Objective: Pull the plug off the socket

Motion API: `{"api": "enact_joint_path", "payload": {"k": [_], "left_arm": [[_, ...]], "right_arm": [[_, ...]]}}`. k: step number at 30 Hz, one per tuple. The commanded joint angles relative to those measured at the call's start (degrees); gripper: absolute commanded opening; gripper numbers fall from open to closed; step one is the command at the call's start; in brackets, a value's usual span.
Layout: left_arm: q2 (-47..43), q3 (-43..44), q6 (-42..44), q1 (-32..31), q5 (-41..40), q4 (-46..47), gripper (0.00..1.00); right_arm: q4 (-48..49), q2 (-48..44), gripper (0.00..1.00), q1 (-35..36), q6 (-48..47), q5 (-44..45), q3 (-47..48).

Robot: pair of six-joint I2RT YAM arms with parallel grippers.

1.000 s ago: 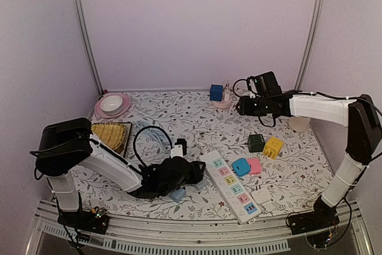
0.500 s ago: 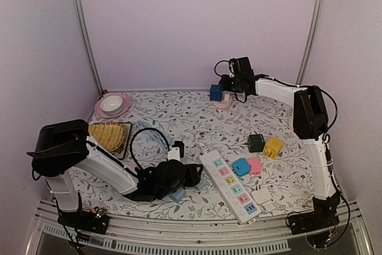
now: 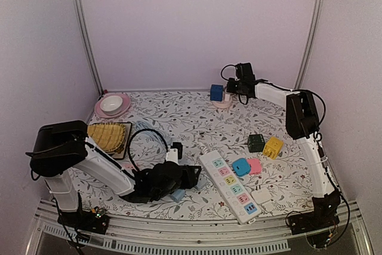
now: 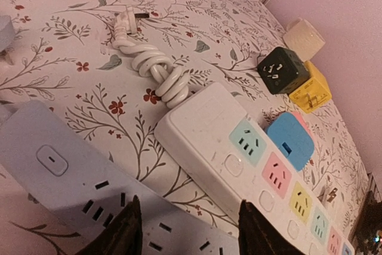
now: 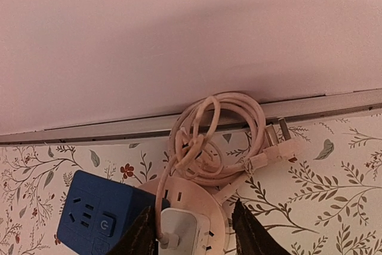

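Plain pale lilac walls (image 3: 197, 22), metal corner posts (image 3: 83, 34), floral-patterned tabletop (image 3: 191, 117), soft even light

plug (image 5: 179, 229) — blue cube (image 5: 95, 219) crowds left | coiled cord (image 5: 218, 129), wall (image 5: 179, 28) behind | right side free

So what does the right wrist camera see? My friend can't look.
A white plug sits in a round pink socket between the open jaws. A blue cube sits left of it; a coiled pink cord lies behind.
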Motion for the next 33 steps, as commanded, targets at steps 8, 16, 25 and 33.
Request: {"api": "enact_joint_path", "payload": {"k": [8, 16, 25, 33], "left_arm": [[0.72, -4.54, -0.48, -0.31, 2.94, -4.4, 0.57], [1.19, -3.84, -0.48, -0.32, 2.88, -4.94, 0.57], [1.37, -3.36, -0.88, -0.24, 2.91, -5.91, 0.57], [2.38, -2.05, -1.49, 0.27, 3.04, -6.44, 0.58]], "right_arm": [[1.78, 4.05, 0.32, -0.11, -1.01, -4.45, 6.0], [-1.64, 3.38, 0.07, -0.13, 0.09, -7.93, 6.02], [-6.61, -4.15, 0.02, 1.25, -1.9, -11.25, 2.04], [-4.65, -21.31, 0.02, 4.66, -1.7, -16.0, -19.47]]}}
